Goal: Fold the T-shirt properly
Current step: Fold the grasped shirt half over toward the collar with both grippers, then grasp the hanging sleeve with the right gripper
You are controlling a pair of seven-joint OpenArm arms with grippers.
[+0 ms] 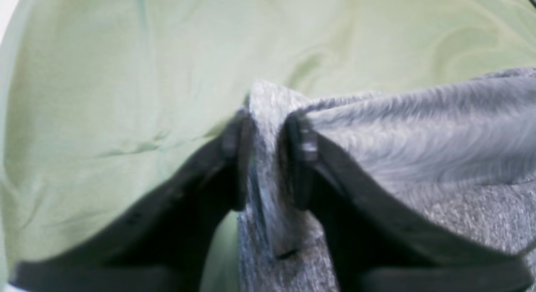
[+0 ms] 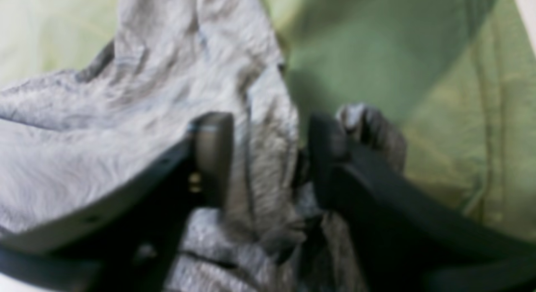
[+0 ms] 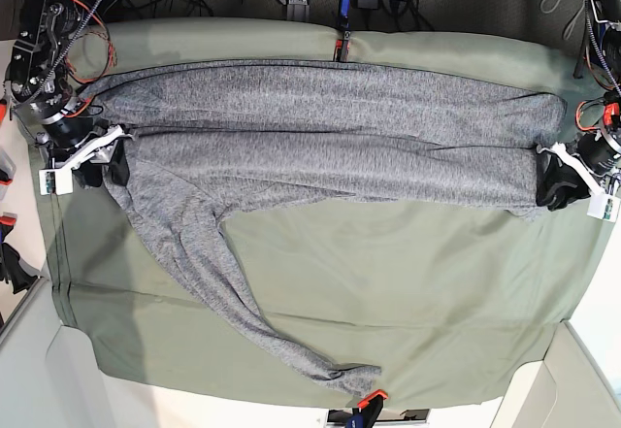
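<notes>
Left gripper (image 1: 268,158) releases T-shirt (image 3: 330,137) edge; right gripper (image 2: 268,158) likewise releases bunched grey knit. Between them we see shirt stretched taut across green cloth (image 3: 388,282), one flap trailing away from both. We judge lengthwise fold underway; next, move right gripper toward trailing flap.

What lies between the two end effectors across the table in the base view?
The T-shirt spans the whole stretch in the base view, being released at one end by the right end effector and at the other by the left end effector.
</notes>
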